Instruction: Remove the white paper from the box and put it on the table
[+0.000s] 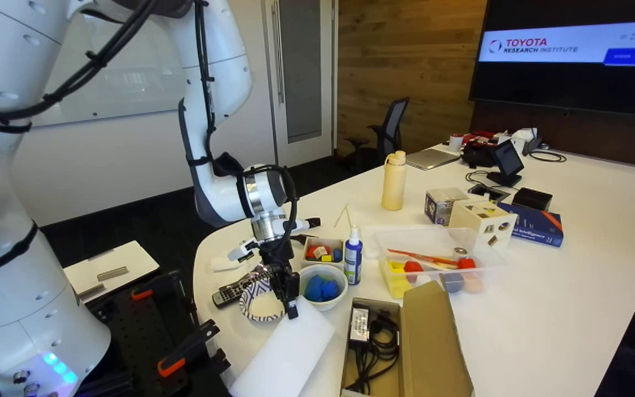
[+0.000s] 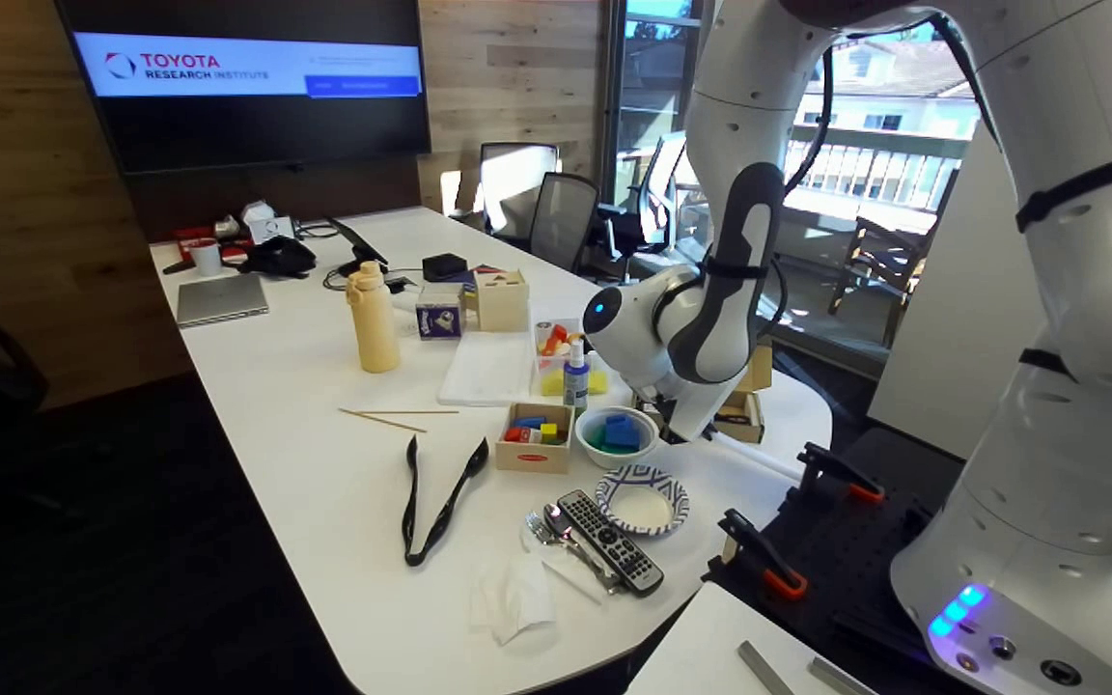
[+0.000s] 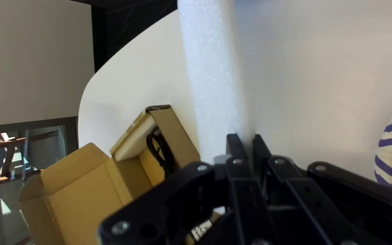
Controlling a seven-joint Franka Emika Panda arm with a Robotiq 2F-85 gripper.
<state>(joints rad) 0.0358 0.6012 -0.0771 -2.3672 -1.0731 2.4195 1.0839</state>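
The white paper (image 1: pixel 287 353) is pinched at one end by the narrowed gripper (image 3: pixel 246 140). In an exterior view it is held left of the box (image 1: pixel 433 342), near end seen at the left edge of the table (image 1: pixel 549 309), whose open room is shown farther right.

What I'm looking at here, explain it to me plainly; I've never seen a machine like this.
The white jointed machine is a robot arm; its black hand is the part that grasps. Two pictures come from cameras standing outside it; the third comes from a camera on its wrist. On the white table lie an open cardboard box with black cable inside, a patterned bowl, a remote control and black tongs, among other things. The hand is closed on one end of a white paper, holding it outside the box. Whether the paper touches the table, I can't tell.
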